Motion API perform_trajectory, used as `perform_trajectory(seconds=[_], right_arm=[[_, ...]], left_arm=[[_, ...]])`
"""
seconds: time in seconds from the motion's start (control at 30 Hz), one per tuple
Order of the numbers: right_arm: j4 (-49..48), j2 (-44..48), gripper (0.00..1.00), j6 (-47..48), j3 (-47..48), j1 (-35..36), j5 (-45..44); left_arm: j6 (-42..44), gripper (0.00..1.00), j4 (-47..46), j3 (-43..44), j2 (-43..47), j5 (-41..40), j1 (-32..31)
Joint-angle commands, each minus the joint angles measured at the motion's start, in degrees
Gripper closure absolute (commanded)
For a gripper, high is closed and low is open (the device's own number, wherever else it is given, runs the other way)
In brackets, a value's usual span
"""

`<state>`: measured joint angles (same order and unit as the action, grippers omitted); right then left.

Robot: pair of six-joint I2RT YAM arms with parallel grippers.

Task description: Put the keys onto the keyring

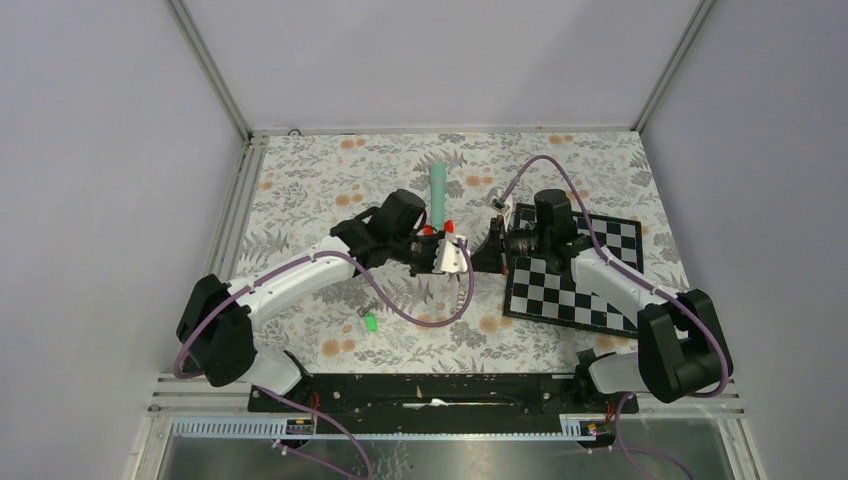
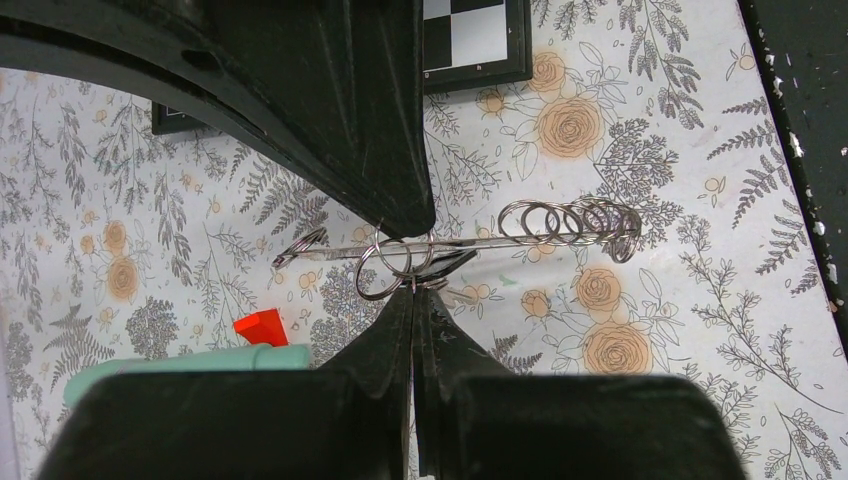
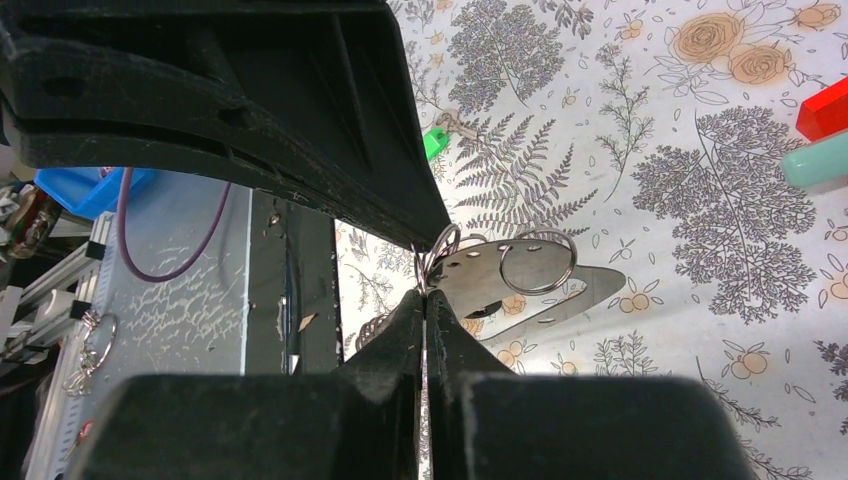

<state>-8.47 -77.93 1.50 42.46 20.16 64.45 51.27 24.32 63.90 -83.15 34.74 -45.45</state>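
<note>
The keyring [image 2: 470,241], a thin flat grey metal piece strung with several wire rings, hangs above the table between both grippers. My left gripper [image 2: 413,290] is shut on one wire ring at its middle. My right gripper [image 3: 425,295] is shut on a ring near the middle of the same flat piece [image 3: 480,278]. In the top view the two grippers meet at the table's centre [image 1: 472,256]. A key with a green head [image 1: 370,322] lies loose on the cloth near the left arm, also visible as the green key [image 3: 434,143]. I cannot pick out the darker key.
A teal stick [image 1: 437,188] with a red base [image 2: 262,326] lies just behind the grippers. A black-and-white chessboard [image 1: 575,280] covers the right of the floral cloth. The arm rail [image 1: 430,390] runs along the near edge.
</note>
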Motion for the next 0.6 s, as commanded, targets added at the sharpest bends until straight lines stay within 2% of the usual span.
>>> perform_trajectory(seconds=[0.0, 0.57], right_arm=[[-3.63, -0.73, 1.0, -1.89, 0.46, -0.67, -0.14], [-8.11, -1.24, 1.0, -7.07, 0.26, -0.92, -1.79]], left_arm=[[1.08, 1.0, -0.41, 0.19, 2.4, 2.69, -0.34], [1.97, 1.0, 0.38, 0.5, 1.16, 2.21, -1.38]])
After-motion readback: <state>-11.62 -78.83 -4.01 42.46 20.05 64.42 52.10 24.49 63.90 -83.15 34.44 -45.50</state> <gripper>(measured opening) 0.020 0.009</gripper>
